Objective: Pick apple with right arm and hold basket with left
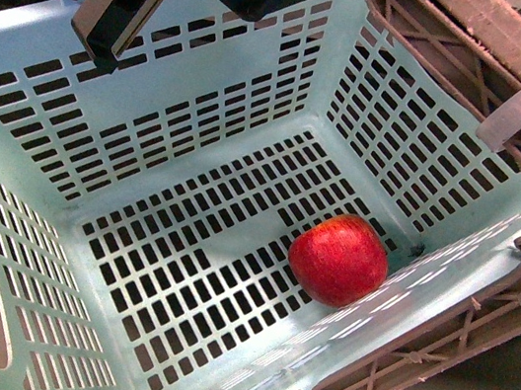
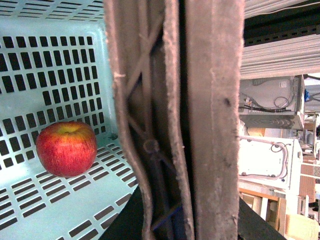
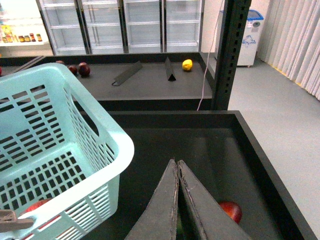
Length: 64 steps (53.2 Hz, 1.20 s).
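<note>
Apple down in basket, resting at right floor corner; tilt likely pins it there. Left gripper clenched on handle, steadying basket. Right gripper pinched empty, outside over bench.

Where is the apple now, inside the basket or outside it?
Inside. The apple rests on the slotted floor of the basket, near a corner.

- A grocery shop: tall glass-door refrigerated cabinets lined the back wall.
- Dark shallow produce bins held loose round red fruit.
- A pale mint-blue slotted plastic shopping basket sat beside them.
</note>
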Tool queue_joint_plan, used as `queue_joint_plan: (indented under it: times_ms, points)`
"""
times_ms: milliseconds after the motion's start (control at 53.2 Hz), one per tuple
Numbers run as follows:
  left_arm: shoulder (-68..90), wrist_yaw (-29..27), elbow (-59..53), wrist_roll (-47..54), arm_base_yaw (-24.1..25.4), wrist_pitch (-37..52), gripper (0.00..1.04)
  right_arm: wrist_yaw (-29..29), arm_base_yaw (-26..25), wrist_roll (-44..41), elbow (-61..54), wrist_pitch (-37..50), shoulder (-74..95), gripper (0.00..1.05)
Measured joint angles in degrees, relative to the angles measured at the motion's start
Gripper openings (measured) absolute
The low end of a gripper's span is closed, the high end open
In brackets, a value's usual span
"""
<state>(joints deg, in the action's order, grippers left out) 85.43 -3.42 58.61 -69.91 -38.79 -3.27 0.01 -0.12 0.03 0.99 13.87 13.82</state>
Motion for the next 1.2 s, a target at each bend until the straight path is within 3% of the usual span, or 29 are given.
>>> queue_joint_plan:
  times_ms: [320, 414, 621, 809, 1128, 1204]
  points:
    - [0.0, 0.0, 0.0, 0.0, 0.0, 0.0, 0.17, 0.0, 0.0, 0.0, 0.0, -4.3, -4.3, 0.02]
    - [0.0, 0.0, 0.0, 0.0, 0.0, 0.0, 0.17, 0.0, 0.0, 0.0, 0.0, -12.9, -11.1, 0.02]
    - [0.0, 0.2, 0.0, 0.0, 0.0, 0.0, 0.17, 0.0, 0.0, 0.0, 0.0, -13.8, -13.4, 0.03]
    - [0.0, 0.0, 0.0, 0.0, 0.0, 0.0, 0.17, 0.0, 0.0, 0.0, 0.0, -13.8, -13.4, 0.46]
    - [0.0, 0.0, 0.0, 0.0, 0.0, 0.0, 0.17, 0.0, 0.0, 0.0, 0.0, -13.8, -13.5, 0.95]
    - [0.0, 0.0, 0.0, 0.0, 0.0, 0.0, 0.17, 0.0, 0.0, 0.0, 0.0, -13.8, -13.5, 0.96]
